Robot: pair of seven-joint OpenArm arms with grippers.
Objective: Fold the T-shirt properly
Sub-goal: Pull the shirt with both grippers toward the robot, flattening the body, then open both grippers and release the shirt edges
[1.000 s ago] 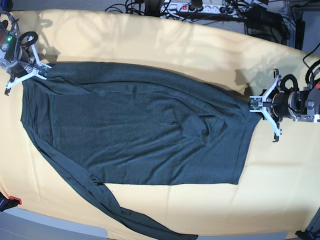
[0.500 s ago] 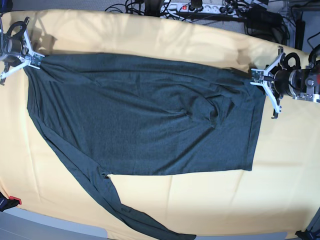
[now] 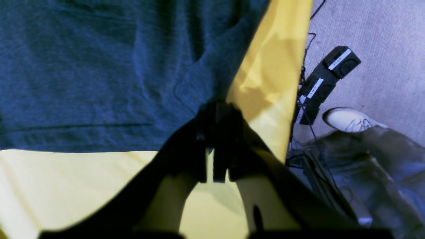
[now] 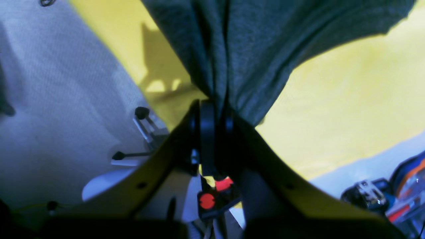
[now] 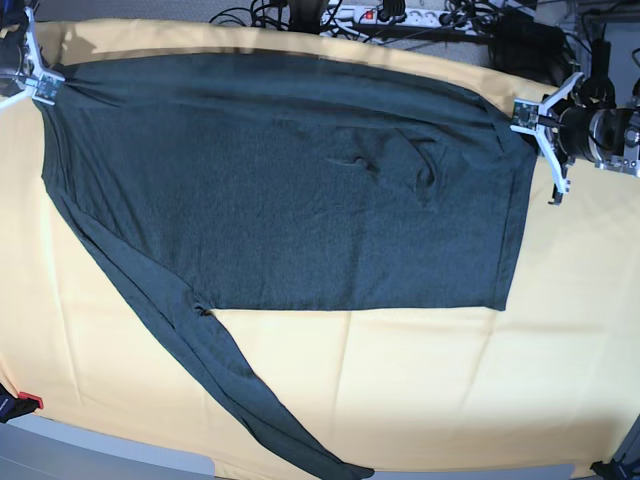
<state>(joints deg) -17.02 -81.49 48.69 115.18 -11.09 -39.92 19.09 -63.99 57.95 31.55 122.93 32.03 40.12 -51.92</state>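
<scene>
The T-shirt (image 5: 290, 190) hangs spread out from both grippers over the surface, which is covered by a yellow cloth (image 5: 420, 390); it fills most of the far half, its body stretched as a wide band whose long axis runs from one side of the base view to the other. One long sleeve (image 5: 215, 385) trails away from the body on the left side of that view, slanting down toward the near edge of the surface. A few small creases gather in the upper middle of the fabric. The left gripper (image 5: 528, 115), at the right of the base view, has its fingers pressed nearly together on the far corner of the shirt there; in the left wrist view the dark fingers (image 3: 206, 146) meet at the fabric's corner where it borders the yellow cloth. The right gripper (image 5: 45, 85), at the far left corner of the base view, is likewise pinched narrow on the opposite far corner, and the right wrist view shows the knit bunched into folds and drawn down between its fingers (image 4: 207, 142). Both held corners sit at the far edge, well apart, with the fabric pulled fairly taut between them. Cables and a power strip (image 5: 385, 15) lie on the floor beyond the surface.
</scene>
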